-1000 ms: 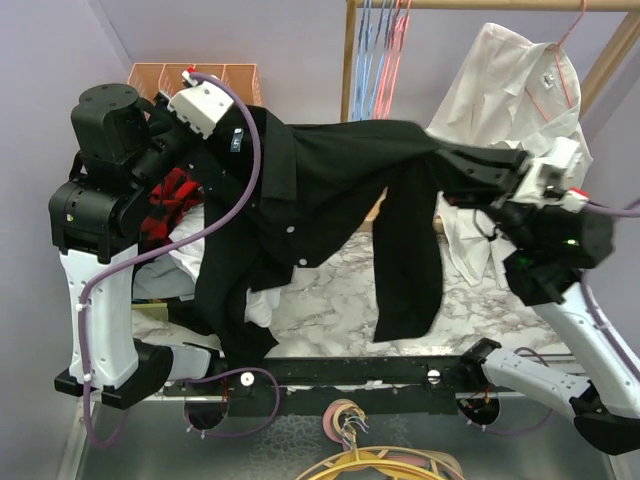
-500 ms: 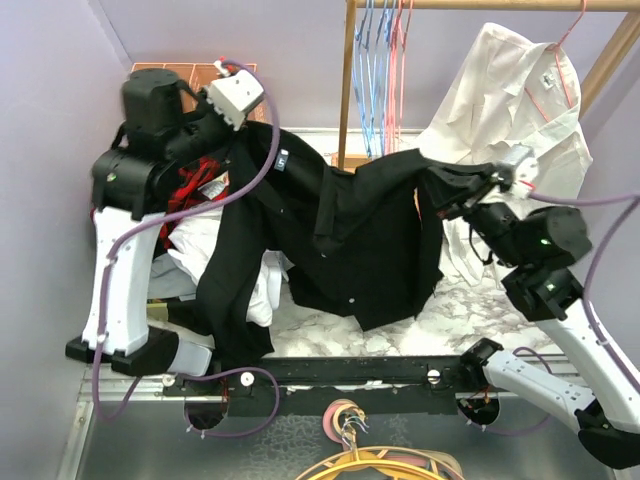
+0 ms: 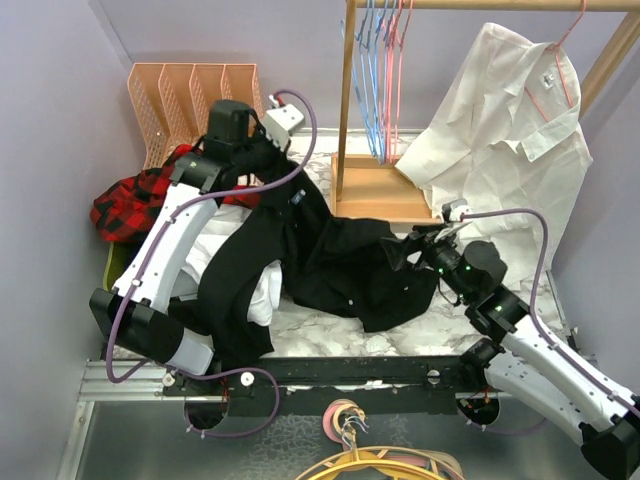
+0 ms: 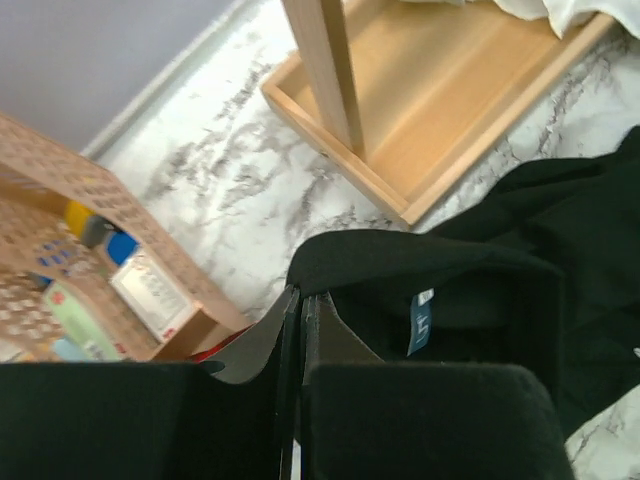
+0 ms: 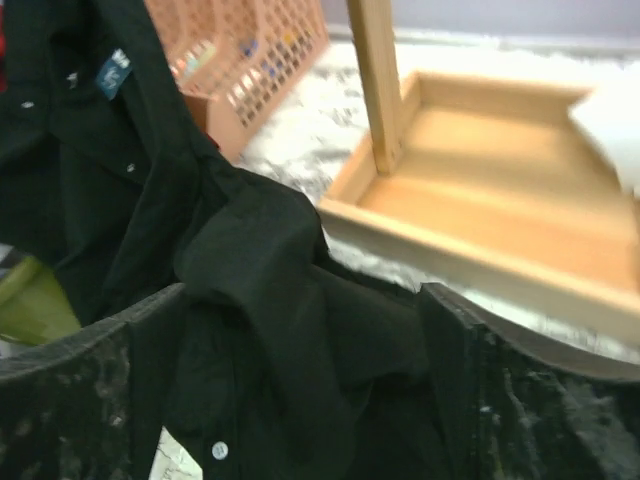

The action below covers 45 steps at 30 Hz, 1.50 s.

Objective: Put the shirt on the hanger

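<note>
Left gripper, seen from the top camera, is clamped on the collar end of the large black button-up shirt at the shirt's back edge; the right gripper sits low at the shirt's right edge. A second ago the two arms held the shirt stretched in the air between them; both have since dropped, and it now lies heaped on the marble table, near the wooden rack's tray base. The thin pink-red wire hanger hangs untouched on the rail among blue ones, well apart from the shirt; so hanging has not begun, and this looks like a lay-down for a fresh grasp.

Left wrist view: the left gripper has its fingers pressed together on dark cloth; the collar with its small blue label arches just beyond.

Right wrist view: the right gripper has its fingers spread wide; bunched shirt lies between them, apparently unpinched.
</note>
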Each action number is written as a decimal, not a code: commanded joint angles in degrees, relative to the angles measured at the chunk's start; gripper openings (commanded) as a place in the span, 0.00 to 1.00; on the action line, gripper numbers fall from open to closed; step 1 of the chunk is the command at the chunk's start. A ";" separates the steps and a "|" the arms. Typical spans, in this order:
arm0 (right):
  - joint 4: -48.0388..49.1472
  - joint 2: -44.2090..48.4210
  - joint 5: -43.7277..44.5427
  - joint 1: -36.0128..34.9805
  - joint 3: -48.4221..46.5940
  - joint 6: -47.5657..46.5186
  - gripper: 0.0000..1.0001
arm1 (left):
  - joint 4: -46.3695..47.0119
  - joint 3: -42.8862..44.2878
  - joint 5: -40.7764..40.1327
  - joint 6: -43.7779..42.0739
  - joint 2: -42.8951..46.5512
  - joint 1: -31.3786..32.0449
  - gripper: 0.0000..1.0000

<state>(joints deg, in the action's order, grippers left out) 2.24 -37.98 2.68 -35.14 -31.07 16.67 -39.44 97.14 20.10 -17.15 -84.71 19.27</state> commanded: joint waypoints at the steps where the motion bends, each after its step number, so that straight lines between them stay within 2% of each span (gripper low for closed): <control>1: 7.04 -2.09 8.65 0.16 2.19 4.89 0.99 | 9.76 -6.15 -1.02 3.45 0.85 3.58 0.00; 3: 8.05 -3.51 11.02 0.15 1.32 3.18 0.99 | 10.53 -6.48 -0.48 4.12 0.26 4.73 0.00; 5: 11.29 -4.00 9.38 0.17 0.85 0.13 0.99 | 10.17 -5.69 0.47 4.60 -0.36 5.35 0.00; 9: 20.16 -6.71 -4.21 0.15 0.64 -3.59 0.99 | 9.44 -3.89 1.63 5.44 -0.59 5.69 0.00; 12: 24.18 -13.75 -13.63 0.15 -1.47 -2.87 0.99 | 8.96 -4.00 2.44 5.78 -0.11 5.80 0.00; 15: 25.54 -22.86 -19.14 0.15 -5.55 -2.22 0.99 | 8.61 -4.47 3.30 6.16 0.52 5.87 0.00; 19: 32.07 -31.95 -22.50 0.15 -8.60 0.46 0.99 | 8.44 -5.81 4.14 6.42 1.38 5.83 0.00; 22: 35.30 -38.20 -23.30 0.15 -11.52 1.33 0.95 | 8.17 -6.63 5.85 6.15 1.83 5.81 0.00; 24: 35.57 -41.61 -23.22 0.15 -14.27 1.61 0.89 | 7.67 -6.98 7.76 5.62 1.92 5.83 0.00; 27: 35.49 -45.43 -23.51 0.15 -17.13 1.70 0.70 | 6.68 -7.87 10.62 4.24 2.09 5.79 0.00; 29: 35.81 -46.77 -23.82 0.15 -17.88 1.56 0.51 | 6.10 -8.75 11.48 3.29 2.37 5.83 0.01; 32: 35.66 -46.62 -19.86 0.15 -17.54 1.45 0.11 | 4.73 -9.54 10.36 1.44 2.59 5.83 0.04; 33: 35.01 -46.05 -17.23 0.15 -17.29 1.33 0.03 | 4.08 -9.60 9.36 0.75 2.59 5.81 0.07; 34: 34.15 -45.49 -14.63 0.15 -17.08 0.90 0.01 | 3.50 -9.56 8.02 0.14 2.55 5.87 0.12; 36: 31.19 -44.46 -8.72 0.15 -17.13 0.41 0.01 | 2.34 -9.04 5.02 -0.66 2.57 5.85 0.38; 37: 29.65 -44.05 -6.47 0.15 -17.24 0.19 0.01 | 1.73 -8.39 3.66 -0.73 2.49 5.81 0.47; 39: 28.03 -43.14 -3.60 0.16 -16.88 -0.21 0.01 | -1.16 -6.20 2.71 -1.20 1.76 5.86 0.61; 43: 27.39 -41.91 -0.73 0.15 -15.54 -0.42 0.01 | -8.12 -0.11 4.22 -1.74 -0.76 6.68 0.64; 45: 27.19 -41.47 0.96 0.16 -15.07 -0.05 0.01 | -11.44 2.18 2.39 -2.48 -2.10 8.87 0.64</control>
<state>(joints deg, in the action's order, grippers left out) 30.59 -81.71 -3.81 -35.14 -47.27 17.26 -43.18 93.89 24.62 -17.69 -85.12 25.26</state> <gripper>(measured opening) 0.026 0.637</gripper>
